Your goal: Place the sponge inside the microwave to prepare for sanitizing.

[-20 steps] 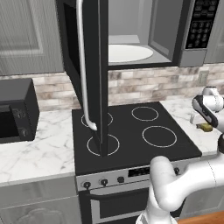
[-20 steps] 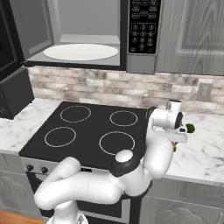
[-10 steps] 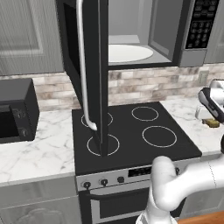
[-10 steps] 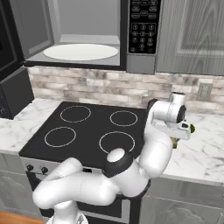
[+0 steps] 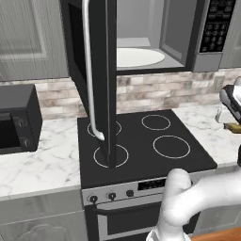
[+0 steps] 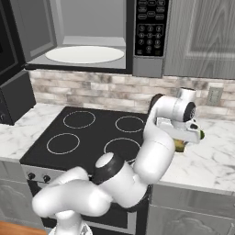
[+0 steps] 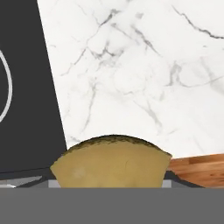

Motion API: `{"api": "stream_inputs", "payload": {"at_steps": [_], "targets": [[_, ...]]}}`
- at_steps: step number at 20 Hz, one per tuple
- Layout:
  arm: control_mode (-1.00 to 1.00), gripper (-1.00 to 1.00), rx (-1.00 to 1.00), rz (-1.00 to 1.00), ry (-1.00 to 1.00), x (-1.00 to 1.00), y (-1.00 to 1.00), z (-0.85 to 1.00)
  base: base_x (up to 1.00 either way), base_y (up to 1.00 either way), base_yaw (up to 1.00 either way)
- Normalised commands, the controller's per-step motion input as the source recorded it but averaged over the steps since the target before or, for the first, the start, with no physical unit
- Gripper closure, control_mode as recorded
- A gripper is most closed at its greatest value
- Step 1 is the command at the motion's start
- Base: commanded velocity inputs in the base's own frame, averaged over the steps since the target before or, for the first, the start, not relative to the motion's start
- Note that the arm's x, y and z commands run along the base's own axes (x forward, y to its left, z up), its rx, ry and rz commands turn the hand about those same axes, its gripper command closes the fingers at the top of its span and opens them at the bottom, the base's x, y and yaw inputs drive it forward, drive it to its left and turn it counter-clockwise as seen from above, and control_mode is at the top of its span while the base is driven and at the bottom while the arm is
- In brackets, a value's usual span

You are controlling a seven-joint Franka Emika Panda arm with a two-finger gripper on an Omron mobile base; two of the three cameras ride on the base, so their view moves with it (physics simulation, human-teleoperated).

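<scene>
Sponge at the gripper over the right counter, microwave standing open above the stove.

The sponge [image 7: 111, 162] sits right at the gripper [image 6: 183, 143] – a tan block close under the hand camera, above the white marble counter [image 7: 131, 65] just right of the black stovetop [image 6: 92, 133]; the finger tips are hidden behind it, so I cannot tell whether the gripper is pinching it or merely spread around it. From the left base view a sliver of the sponge [image 5: 233, 127] shows below the hand at the far right edge. The microwave [image 5: 188, 37] hangs above the stove with its door [image 5: 96, 80] swung wide out over the left burners (the long silver handle facing the robot), and the white turntable [image 6: 85, 54] lies bare inside. A small green ball [image 6: 202, 135] peeks out just beside the hand. A smaller black appliance [image 5: 16, 117] stands on the left counter – well apart.
</scene>
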Motion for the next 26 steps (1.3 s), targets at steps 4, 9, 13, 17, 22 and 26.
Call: {"api": "stream_inputs", "payload": {"at_steps": [4,9,13,17,22,26], "targets": [[-1.0,1.0,0.0,0.0,-0.01,-0.43,0.3,0.49,0.0,0.0,0.0],[-1.0,1.0,-0.01,0.0,0.0,-0.35,0.4,0.48,0.0,0.0,0.0],[-1.0,1.0,0.0,0.03,0.0,-0.29,0.44,0.45,0.0,0.0,0.0],[-1.0,1.0,0.0,0.05,0.0,-0.31,0.42,0.47,0.0,0.0,0.0],[-1.0,1.0,0.0,0.05,0.0,-0.36,0.4,0.46,0.0,0.0,0.0],[-1.0,1.0,0.04,0.0,0.0,-0.36,0.4,0.42,0.0,0.0,0.0]]}}
